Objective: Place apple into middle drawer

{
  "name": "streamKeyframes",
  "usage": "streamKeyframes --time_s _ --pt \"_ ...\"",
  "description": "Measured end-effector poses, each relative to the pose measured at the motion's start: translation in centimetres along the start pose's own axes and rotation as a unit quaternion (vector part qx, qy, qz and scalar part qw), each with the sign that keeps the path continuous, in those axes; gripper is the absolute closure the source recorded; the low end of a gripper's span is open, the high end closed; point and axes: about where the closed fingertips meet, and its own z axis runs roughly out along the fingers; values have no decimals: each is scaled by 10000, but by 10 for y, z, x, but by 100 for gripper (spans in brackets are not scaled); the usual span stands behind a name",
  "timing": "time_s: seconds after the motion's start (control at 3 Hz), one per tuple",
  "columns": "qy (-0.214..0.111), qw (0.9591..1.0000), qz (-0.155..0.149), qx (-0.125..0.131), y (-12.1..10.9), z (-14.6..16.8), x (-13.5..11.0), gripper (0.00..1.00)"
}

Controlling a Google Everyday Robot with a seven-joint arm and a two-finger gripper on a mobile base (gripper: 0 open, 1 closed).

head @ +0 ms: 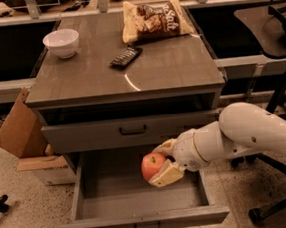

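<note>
1. The white arm (257,133) reaches in from the right edge. Its thick forearm slopes down and leftward to a narrower wrist just below the upper drawer front (90,135).
2. The gripper (156,166) points left, over the open middle drawer (142,222), right of the drawer's centre.
3. Its fingers (167,176) are clamped on the apple (151,165), one on the far side and one on the near side.
4. The apple sits inside the outline of the drawer, over its plain grey floor. I cannot tell whether it touches that floor.
5. The middle drawer is pulled well out toward the camera, with its small dark handle on the near front.
6. On the tabletop (169,71) above stand a white bowl (61,42) at the back left, a snack bag (155,20) at the back right, and a dark flat device (125,56) near the middle.
7. A cardboard box (19,127) leans beside the cabinet's left side.
</note>
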Motion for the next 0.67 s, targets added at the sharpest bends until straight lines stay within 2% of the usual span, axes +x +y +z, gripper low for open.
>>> streamKeyframes --time_s 0.33,0.67 --pt "173 9998 -53 60 -10 28 18 100" --pt "404 9989 -102 233 -30 70 53 100"
